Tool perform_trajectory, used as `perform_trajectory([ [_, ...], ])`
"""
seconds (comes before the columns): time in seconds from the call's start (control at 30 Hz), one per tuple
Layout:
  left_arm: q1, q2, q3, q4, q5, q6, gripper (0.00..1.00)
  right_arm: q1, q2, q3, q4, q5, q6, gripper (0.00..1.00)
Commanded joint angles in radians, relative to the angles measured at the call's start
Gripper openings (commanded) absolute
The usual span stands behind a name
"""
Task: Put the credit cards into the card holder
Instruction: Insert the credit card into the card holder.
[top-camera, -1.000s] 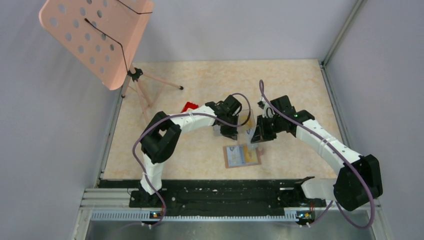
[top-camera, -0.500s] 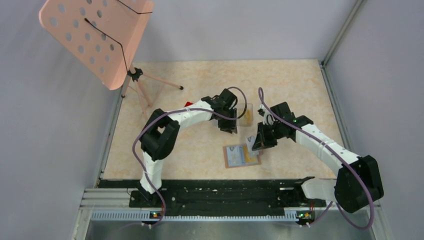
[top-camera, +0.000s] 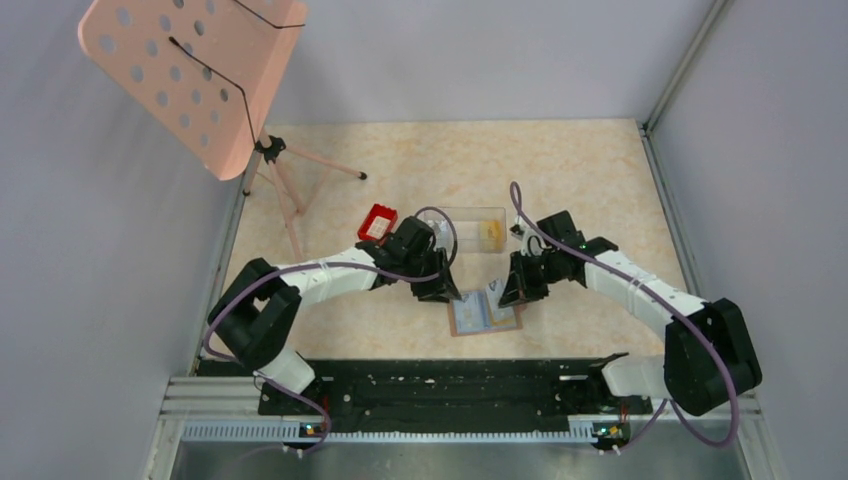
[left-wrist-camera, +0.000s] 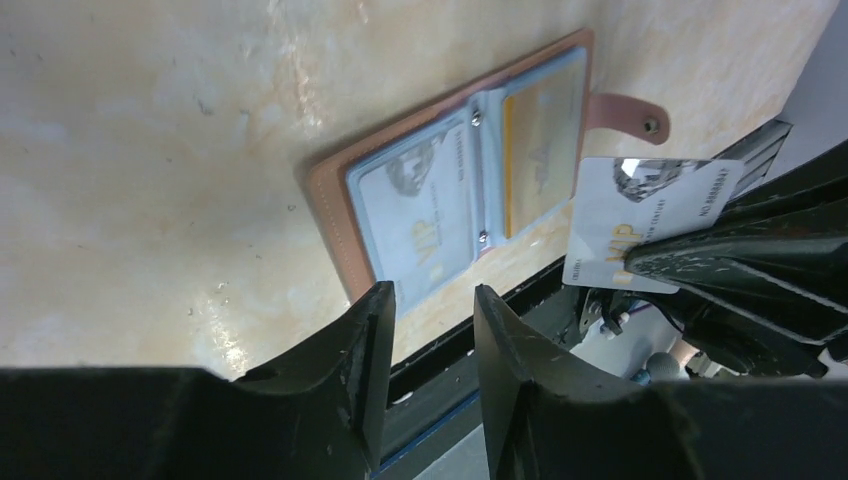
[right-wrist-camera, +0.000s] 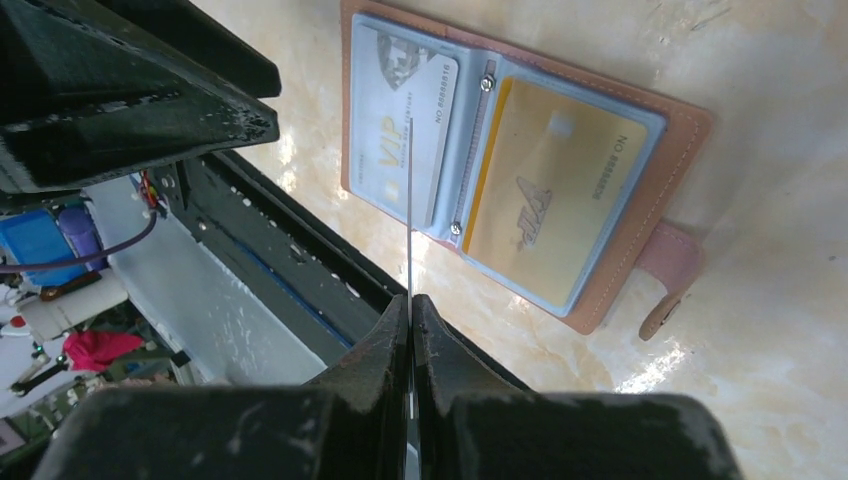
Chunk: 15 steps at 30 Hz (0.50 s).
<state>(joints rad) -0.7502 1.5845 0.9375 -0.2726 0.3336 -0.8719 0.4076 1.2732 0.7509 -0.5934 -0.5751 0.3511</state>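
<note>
Card holder: your card holder (top-camera: 484, 312) lies open and flat near the desk's (top-camera: 560, 170) near edge, with a sleeved pale card (right-wrist-camera: 400, 120) and a yellow card (right-wrist-camera: 545, 200) inside.
Right claw: your right claw (right-wrist-camera: 411, 300) is clamped on a loose pale card (left-wrist-camera: 645, 220), held edge-on over the holder.
Left claw: your left claw (left-wrist-camera: 430, 300) has its jaws apart and empty, just beside the holder.

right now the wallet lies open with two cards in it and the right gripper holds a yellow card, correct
No: the held card in the right gripper is pale white, not yellow; the left wrist view shows its face. The wallet does lie open with two cards in it.
</note>
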Motion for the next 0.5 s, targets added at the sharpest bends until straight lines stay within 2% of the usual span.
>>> perform_trajectory([
  [0.0,-0.013,-0.02,-0.075,0.146,0.064,-0.091,0.4,-0.004,0.023,-0.027,0.098,-0.058,0.01,0.0],
  [0.23,-0.023,0.043,-0.098,0.206,0.094,-0.111,0.31,0.013,0.091,-0.072,0.211,-0.1,0.057,0.0],
  [0.47,-0.027,0.093,-0.033,0.068,0.037,-0.047,0.32,0.02,0.163,-0.073,0.232,-0.098,0.045,0.0],
])
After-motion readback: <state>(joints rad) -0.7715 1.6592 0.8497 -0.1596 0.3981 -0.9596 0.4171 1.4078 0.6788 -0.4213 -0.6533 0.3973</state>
